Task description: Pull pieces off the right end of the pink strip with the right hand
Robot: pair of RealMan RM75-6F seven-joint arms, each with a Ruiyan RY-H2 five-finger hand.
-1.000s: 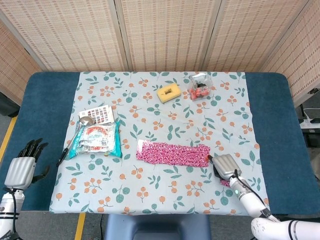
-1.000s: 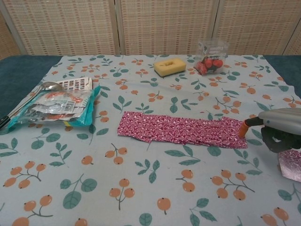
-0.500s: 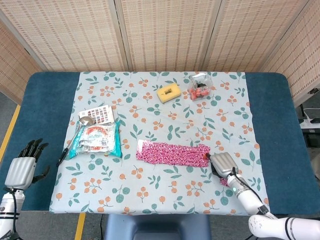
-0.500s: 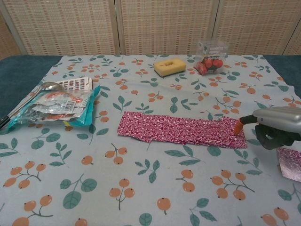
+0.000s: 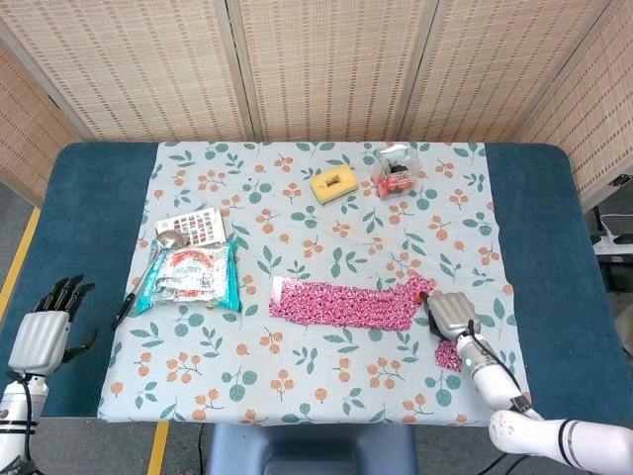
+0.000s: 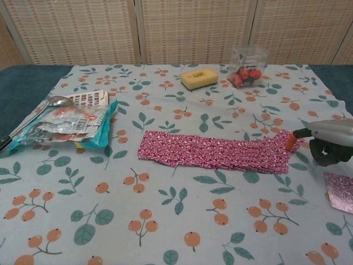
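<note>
Right robot hand [image 6: 330, 142] drags a piece off the strip's [image 6: 215, 153] right end with a fingertip; loose piece [image 6: 341, 191] just below it. Left robot hand [image 5: 45, 332] empty, fingers apart.

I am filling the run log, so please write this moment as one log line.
phase: pulling | right robot hand: drags a piece off right end of pink strip with a fingertip | loose pink piece: on tablecloth near right robot hand | left robot hand: idle, holds nothing

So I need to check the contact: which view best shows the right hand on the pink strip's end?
The chest view: the right hand shows side-on, fingertip at the pink strip. The head view sees mostly the hand's back.
</note>
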